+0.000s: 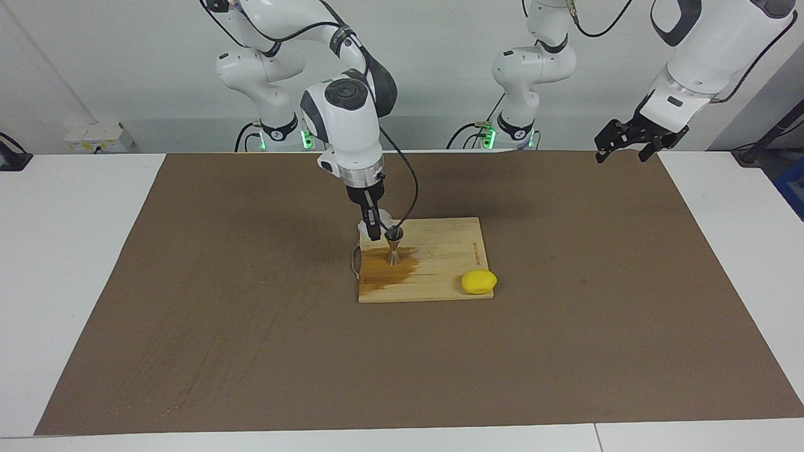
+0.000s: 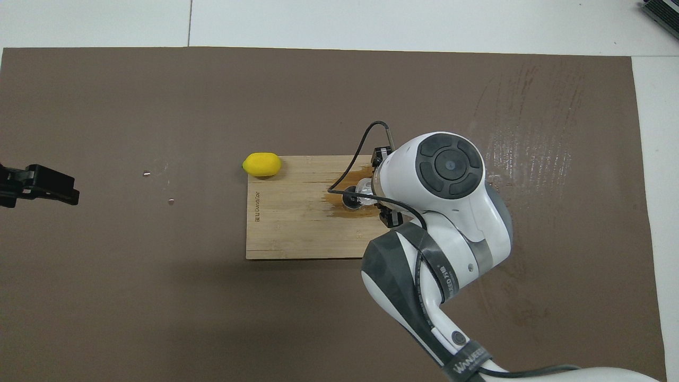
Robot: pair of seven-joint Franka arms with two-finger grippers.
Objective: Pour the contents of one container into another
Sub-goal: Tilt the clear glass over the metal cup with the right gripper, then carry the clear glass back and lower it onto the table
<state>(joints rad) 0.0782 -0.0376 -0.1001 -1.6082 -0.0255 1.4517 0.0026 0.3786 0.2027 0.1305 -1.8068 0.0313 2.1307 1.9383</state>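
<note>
Underneath, a brown mat [image 1: 251, 314] covers the white table [image 1: 63, 251].

I'm seeing the clear ribbed cup [image 1: 383, 221] tilting over the upright silver jigger [image 1: 394, 246], which is standing on wet wood.

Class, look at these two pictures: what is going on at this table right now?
The right claw holds a small clear cup, tipped beside the mouth of a metal jigger standing on a wooden board. A dark wet stain spreads over the board around the jigger. A lemon sits at the board's corner. The left claw waits open in the air over its own end of the table.
</note>
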